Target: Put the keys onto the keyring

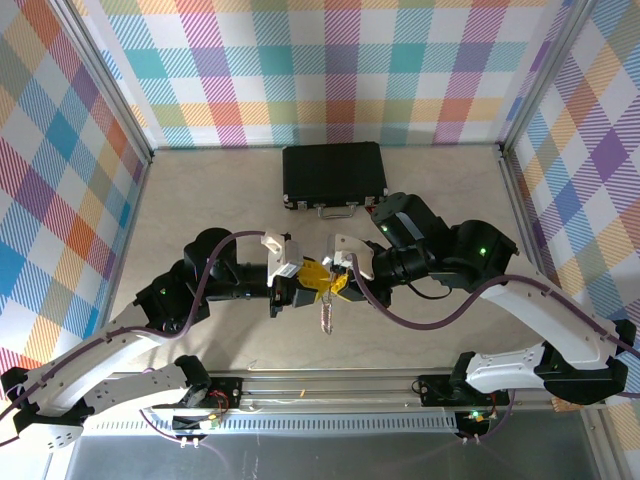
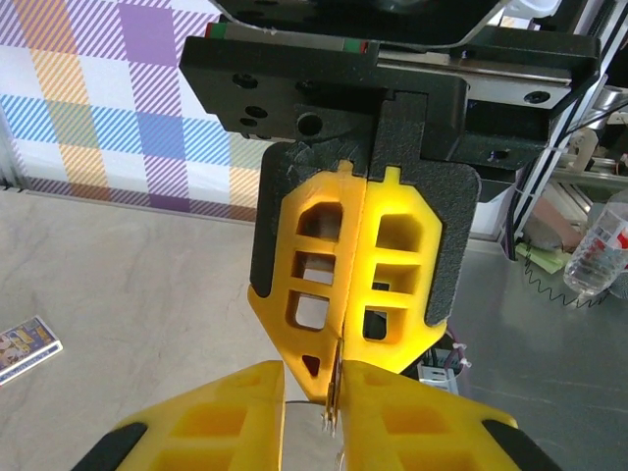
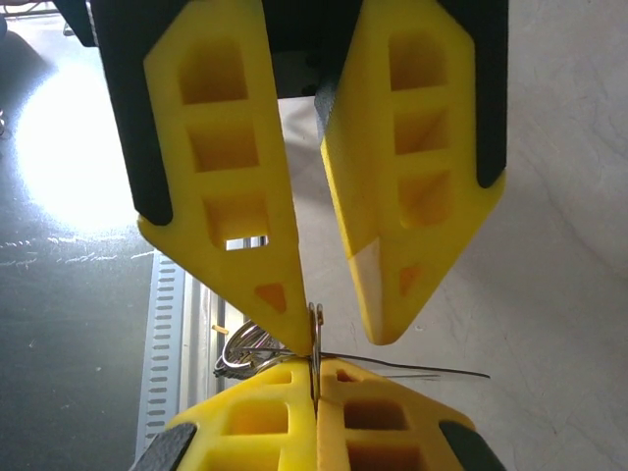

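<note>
Threading looks in hand: left gripper (image 3: 341, 339) jaws slack around a thin metal edge; keyring (image 1: 327, 314) dangles mid-table btwn arms; right gripper (image 3: 316, 391) clenched on it. Key too small to tell. Next: left needs fine pinch, no twisting.

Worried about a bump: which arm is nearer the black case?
Right. The right arm sits just in front of the black case at its right end; the left arm lies farther off, near-left.
</note>
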### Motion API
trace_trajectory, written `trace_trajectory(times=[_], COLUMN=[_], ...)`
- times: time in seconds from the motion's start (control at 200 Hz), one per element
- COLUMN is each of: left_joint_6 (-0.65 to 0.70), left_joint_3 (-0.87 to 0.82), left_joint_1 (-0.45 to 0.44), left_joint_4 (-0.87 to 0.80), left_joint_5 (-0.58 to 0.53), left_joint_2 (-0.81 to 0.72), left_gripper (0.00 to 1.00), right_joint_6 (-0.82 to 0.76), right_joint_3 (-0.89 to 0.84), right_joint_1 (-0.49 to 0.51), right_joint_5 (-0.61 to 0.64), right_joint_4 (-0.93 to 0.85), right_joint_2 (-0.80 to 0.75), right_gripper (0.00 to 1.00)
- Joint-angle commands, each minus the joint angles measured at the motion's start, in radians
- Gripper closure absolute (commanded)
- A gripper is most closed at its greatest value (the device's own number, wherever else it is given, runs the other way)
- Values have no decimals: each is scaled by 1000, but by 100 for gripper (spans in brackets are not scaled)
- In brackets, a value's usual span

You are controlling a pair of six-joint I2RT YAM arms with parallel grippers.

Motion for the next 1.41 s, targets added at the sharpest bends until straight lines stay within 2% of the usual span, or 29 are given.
trace_trajectory(times=[0.0, 0.18, 0.37, 0.505, 0.595, 0.855, 1.105, 1.4], left_joint_6=[12, 13, -23, -70, -98, -217, -256, -267], left_joint_3=[-11, -7, -31, -61, -59, -85, -115, -124], left_joint_1=[-7, -8, -8, -8, -8, -8, -8, -8], left_joint_4=[7, 5, 81, 175, 217, 406, 496, 525], left_joint_5=[7, 14, 19, 40, 72, 119, 113, 116], left_joint_2=[-2, -2, -31, -63, -62, -83, -98, -90], left_gripper=[81, 100, 100, 100, 100, 100, 100, 100], right_joint_6=[-7, -4, 21, 89, 154, 319, 393, 454], right_joint_3=[0, -3, -18, -103, -184, -383, -446, -504], right_joint_1=[8, 9, 9, 8, 7, 5, 4, 5], right_joint_5=[-47, -56, -58, -70, -76, -79, -168, -173], right_joint_4=[28, 39, 79, 210, 342, 646, 772, 899], right_joint_2=[-2, -3, -30, -100, -158, -301, -342, -365], right_gripper=[100, 100, 100, 73, 67, 68, 67, 66])
